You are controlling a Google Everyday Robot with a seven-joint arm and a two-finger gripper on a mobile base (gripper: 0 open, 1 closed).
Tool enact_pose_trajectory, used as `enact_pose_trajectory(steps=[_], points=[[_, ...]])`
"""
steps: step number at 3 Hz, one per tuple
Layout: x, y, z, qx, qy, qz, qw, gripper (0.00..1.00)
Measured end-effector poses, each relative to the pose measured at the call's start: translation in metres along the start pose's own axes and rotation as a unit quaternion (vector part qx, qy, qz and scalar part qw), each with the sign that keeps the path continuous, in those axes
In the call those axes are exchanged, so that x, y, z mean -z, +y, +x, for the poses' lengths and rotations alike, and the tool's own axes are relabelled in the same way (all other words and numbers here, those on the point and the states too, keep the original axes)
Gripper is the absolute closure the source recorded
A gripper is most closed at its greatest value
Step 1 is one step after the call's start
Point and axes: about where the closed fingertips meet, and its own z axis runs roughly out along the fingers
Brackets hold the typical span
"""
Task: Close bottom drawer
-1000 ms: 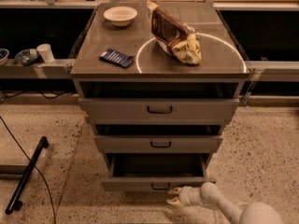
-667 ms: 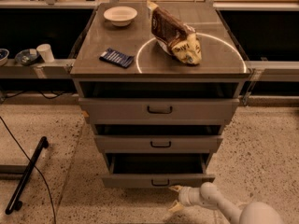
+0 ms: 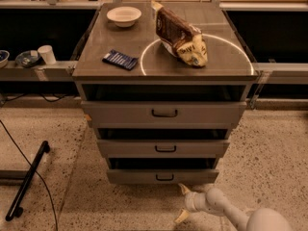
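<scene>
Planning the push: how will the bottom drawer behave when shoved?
Probably rigid: the bottom drawer looks metal. Likely slides straight in, being barely out. The open gripper, just below its front, might skid on the smooth face.

On the counter [image 3: 221,28] a bowl [image 3: 124,16] sits back left, a bag [image 3: 182,35] lies to its right, and a flat packet [image 3: 120,59] lies front left. Below, the bottom drawer [image 3: 163,177] sits under the middle drawer [image 3: 163,148] and the top drawer [image 3: 163,113]. The pincer [image 3: 180,203] hangs just before the bottom drawer, slightly right.

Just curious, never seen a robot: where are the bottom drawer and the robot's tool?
bottom drawer [image 3: 134,177]: camera view, left half of its grey front panel.
tool [image 3: 180,204]: camera view, midway between its spread fingertips, low in front of that drawer.
</scene>
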Motion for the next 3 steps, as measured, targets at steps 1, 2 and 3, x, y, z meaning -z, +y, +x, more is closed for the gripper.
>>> enact_pose_trajectory(steps=[1, 2, 3], points=[[0.006, -0.011, -0.004, 0.008, -0.004, 0.016, 0.9998, 0.03], [0.009, -0.022, -0.011, 0.024, -0.001, 0.023, 0.9994, 0.11], [0.009, -0.032, -0.017, 0.031, -0.003, 0.027, 0.9991, 0.00]])
